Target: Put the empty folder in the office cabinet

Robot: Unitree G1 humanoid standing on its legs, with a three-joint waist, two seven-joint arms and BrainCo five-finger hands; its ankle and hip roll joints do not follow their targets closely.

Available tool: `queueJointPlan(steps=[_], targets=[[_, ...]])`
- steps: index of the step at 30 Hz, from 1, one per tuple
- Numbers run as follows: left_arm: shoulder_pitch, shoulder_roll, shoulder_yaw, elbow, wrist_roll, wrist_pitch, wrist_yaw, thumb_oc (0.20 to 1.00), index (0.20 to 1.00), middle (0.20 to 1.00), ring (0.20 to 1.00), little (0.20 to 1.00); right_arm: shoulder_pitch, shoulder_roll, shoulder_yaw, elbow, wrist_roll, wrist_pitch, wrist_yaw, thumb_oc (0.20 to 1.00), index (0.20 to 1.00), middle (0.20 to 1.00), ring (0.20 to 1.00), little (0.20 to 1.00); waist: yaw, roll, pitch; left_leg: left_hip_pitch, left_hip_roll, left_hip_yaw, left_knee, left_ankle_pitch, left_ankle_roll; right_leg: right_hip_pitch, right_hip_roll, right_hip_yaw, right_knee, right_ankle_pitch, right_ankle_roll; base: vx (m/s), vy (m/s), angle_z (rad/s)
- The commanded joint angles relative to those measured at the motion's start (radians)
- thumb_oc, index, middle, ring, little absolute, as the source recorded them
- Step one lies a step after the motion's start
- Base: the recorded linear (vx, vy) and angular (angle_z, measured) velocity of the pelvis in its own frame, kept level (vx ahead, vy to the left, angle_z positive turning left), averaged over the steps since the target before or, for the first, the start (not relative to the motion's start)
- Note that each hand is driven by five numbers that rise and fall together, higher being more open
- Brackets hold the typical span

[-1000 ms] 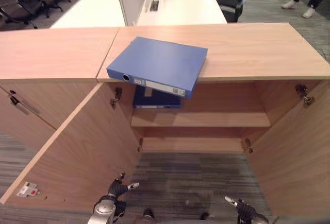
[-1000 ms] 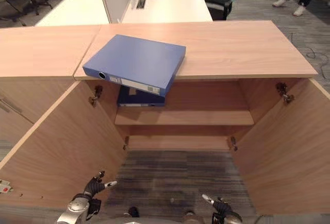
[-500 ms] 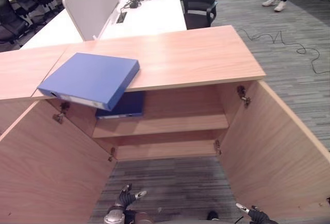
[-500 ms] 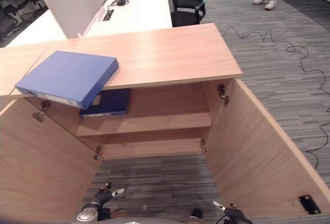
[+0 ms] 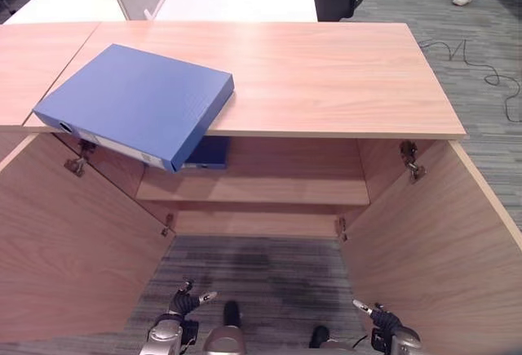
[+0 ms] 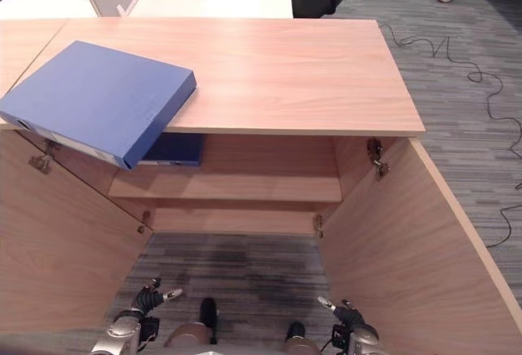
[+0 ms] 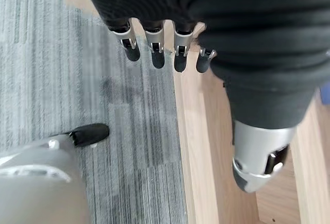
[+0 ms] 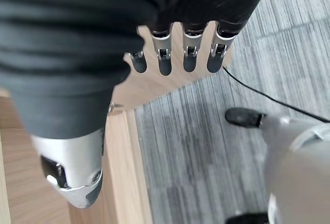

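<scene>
pre-grasp — both my hands low and empty, folder not picked up yet.
eye views: blue folder (image 5: 134, 102) lies flat on the cabinet top (image 5: 326, 69), near corner overhanging the open cabinet; a second blue folder (image 6: 173, 149) sits on the upper shelf (image 5: 269, 188). next i judge i must raise both hands to it. left wrist view: my left hand (image 7: 154, 49) fingers straight, holding nothing. right wrist view: my right hand (image 8: 175, 54) same — relaxed, empty.
</scene>
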Motion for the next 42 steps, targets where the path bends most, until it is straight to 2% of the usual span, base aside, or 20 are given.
queueJointPlan(steps=[1,5,7,8,10,12,14,15,17,19,26,30,31,32,33,35,38,42], targets=[[-0.04,0.016,-0.003,0.02,0.04,-0.024,0.004,1.0,1.0,1.0,1.0,1.0,-0.037,-0.022,0.017,-0.008,-0.008,-0.01,-0.002,1.0,1.0,1.0,1.0,1.0,0.012,0.013,-0.008,-0.038,0.018,-0.024,0.052,-0.036,0.01,-0.012,-0.047,0.049,0.13,-0.068,0.073,0.07,0.211,0.0],[-0.041,0.036,-0.008,-0.003,0.056,-0.024,-0.002,1.0,1.0,1.0,1.0,1.0,-0.049,-0.008,0.008,-0.007,0.002,-0.007,0.001,1.0,1.0,1.0,1.0,1.0,0.019,0.007,0.001,-0.011,-0.011,-0.007,0.041,-0.061,0.042,-0.062,-0.082,0.069,0.244,-0.036,0.114,0.05,0.185,-0.03],[-0.039,0.045,-0.006,-0.013,0.06,-0.022,-0.002,1.0,1.0,1.0,1.0,1.0,-0.054,-0.005,0.007,-0.007,0.006,-0.005,0.003,1.0,1.0,1.0,1.0,1.0,0.02,0.009,0.009,0.013,-0.018,0.005,0.034,-0.071,0.054,-0.099,-0.094,0.073,0.323,0.015,0.135,0.05,0.185,-0.07],[-0.039,0.051,-0.001,-0.018,0.057,-0.019,0.002,1.0,1.0,1.0,1.0,1.0,-0.063,0.002,0.011,-0.011,0.008,-0.004,0.004,1.0,1.0,1.0,1.0,1.0,0.026,0.027,0.02,0.041,-0.009,0.023,0.026,-0.079,0.063,-0.15,-0.103,0.038,0.436,0.072,0.139,0.04,0.192,-0.11],[-0.038,0.056,0.007,-0.017,0.053,-0.017,0.002,1.0,1.0,1.0,1.0,1.0,-0.058,0.01,0.012,-0.012,0.008,-0.004,0.007,1.0,1.0,1.0,1.0,1.0,0.019,0.044,0.023,0.07,-0.005,0.028,0.016,-0.092,0.072,-0.188,-0.092,0.008,0.515,0.084,0.139,0.08,0.145,-0.21],[-0.037,0.057,0.01,-0.018,0.049,-0.017,0.002,1.0,1.0,1.0,1.0,1.0,-0.056,0.012,0.013,-0.013,0.008,-0.004,0.009,1.0,1.0,1.0,1.0,1.0,0.01,0.046,0.026,0.085,-0.012,0.023,0.011,-0.099,0.075,-0.205,-0.076,0.014,0.528,0.084,0.139,0.08,0.067,-0.15],[-0.037,0.054,0.006,-0.023,0.047,-0.018,0.003,1.0,1.0,1.0,1.0,1.0,-0.049,0.012,0.014,-0.016,0.016,-0.007,0.01,1.0,1.0,1.0,1.0,1.0,-0.01,0.043,0.032,0.1,-0.035,0.0,0.006,-0.107,0.079,-0.227,-0.029,0.045,0.475,0.055,0.139,0.15,0.038,0.13],[-0.045,0.058,-0.004,-0.023,0.043,-0.015,0.001,1.0,1.0,1.0,1.0,1.0,-0.04,0.008,0.009,-0.01,0.037,-0.014,0.003,1.0,1.0,1.0,1.0,1.0,-0.019,0.029,0.033,0.1,-0.058,-0.019,0.007,-0.111,0.077,-0.198,-0.001,0.052,0.331,0.008,0.109,0.16,-0.03,0.33],[-0.041,0.049,-0.011,-0.029,0.047,-0.024,-0.005,1.0,1.0,1.0,1.0,1.0,-0.03,0.004,0.006,-0.007,0.034,-0.014,0.002,1.0,1.0,1.0,1.0,1.0,-0.019,0.026,0.018,0.096,-0.062,-0.019,0.004,-0.11,0.07,-0.155,0.005,0.037,0.226,-0.029,0.076,0.09,-0.05,0.48],[-0.036,0.039,-0.015,-0.029,0.049,-0.025,-0.009,1.0,1.0,1.0,1.0,1.0,-0.016,-0.002,0.001,-0.007,0.033,-0.015,0.001,1.0,1.0,1.0,1.0,1.0,-0.027,0.03,0.005,0.089,-0.065,-0.02,0.005,-0.106,0.064,-0.129,0.025,0.054,0.179,-0.042,0.052,0.05,-0.027,0.41],[-0.025,0.006,-0.022,-0.031,0.041,-0.029,-0.012,1.0,1.0,1.0,1.0,1.0,0.003,-0.029,-0.002,-0.001,0.021,-0.018,-0.003,1.0,1.0,1.0,1.0,1.0,-0.035,0.045,-0.013,0.082,-0.055,-0.028,0.013,-0.093,0.029,-0.054,0.042,0.048,0.066,-0.033,0.029,0.02,-0.075,0.18],[-0.034,0.001,-0.029,-0.061,0.017,-0.031,-0.011,1.0,1.0,1.0,1.0,1.0,-0.006,-0.052,-0.005,-0.007,0.033,-0.025,-0.006,1.0,1.0,1.0,1.0,1.0,-0.03,0.036,0.02,-0.015,-0.027,-0.059,0.195,-0.102,-0.03,-0.03,0.036,0.045,0.033,-0.048,0.0,-0.09,-0.073,0.05],[-0.034,0.001,-0.029,-0.061,0.017,-0.031,-0.011,1.0,1.0,1.0,1.0,1.0,-0.006,-0.052,-0.005,-0.007,0.034,-0.025,-0.006,1.0,1.0,1.0,1.0,1.0,-0.031,0.037,0.02,-0.019,-0.026,-0.06,0.201,-0.104,-0.031,-0.029,0.037,0.044,0.032,-0.048,-0.001,-0.09,-0.015,0.11],[-0.04,-0.009,-0.029,-0.062,-0.003,-0.038,-0.004,1.0,1.0,1.0,1.0,1.0,-0.01,-0.066,-0.002,-0.004,0.032,-0.027,-0.007,1.0,1.0,1.0,1.0,1.0,-0.029,0.036,0.034,-0.054,-0.004,-0.084,0.262,-0.078,-0.063,-0.017,0.033,0.048,0.023,-0.053,-0.007,-0.06,0.022,0.1],[-0.039,-0.012,-0.029,-0.071,-0.009,-0.04,-0.003,1.0,1.0,1.0,1.0,1.0,-0.011,-0.072,-0.003,-0.004,0.031,-0.026,-0.009,1.0,1.0,1.0,1.0,1.0,-0.033,0.036,0.035,-0.056,0.014,-0.085,0.272,-0.072,-0.068,-0.011,0.031,0.044,0.015,-0.053,-0.008,-0.07,0.041,0.07],[-0.032,-0.014,-0.03,-0.082,-0.007,-0.039,-0.001,1.0,1.0,1.0,1.0,1.0,-0.013,-0.081,-0.011,-0.002,0.035,-0.024,-0.011,1.0,1.0,1.0,1.0,1.0,-0.039,0.04,0.023,-0.025,0.04,-0.091,0.236,-0.094,-0.063,-0.007,0.03,0.045,0.005,-0.05,0.0,0.01,0.049,-0.02],[-0.02,-0.014,-0.034,-0.091,-0.001,-0.035,-0.005,1.0,1.0,1.0,1.0,1.0,-0.007,-0.083,-0.02,0.003,0.043,-0.024,-0.009,1.0,1.0,1.0,1.0,1.0,-0.041,0.048,0.007,0.016,0.048,-0.108,0.18,-0.103,-0.057,-0.007,0.032,0.058,0.006,-0.045,0.002,0.04,0.037,-0.11],[-0.011,-0.011,-0.038,-0.081,0.029,-0.03,-0.013,1.0,1.0,1.0,1.0,1.0,0.007,-0.069,-0.039,0.012,0.057,-0.021,-0.005,1.0,1.0,1.0,1.0,1.0,-0.057,0.056,-0.027,0.094,0.035,-0.087,0.056,-0.103,-0.034,-0.005,0.029,0.068,0.006,-0.034,0.016,0.07,0.052,0.13]])
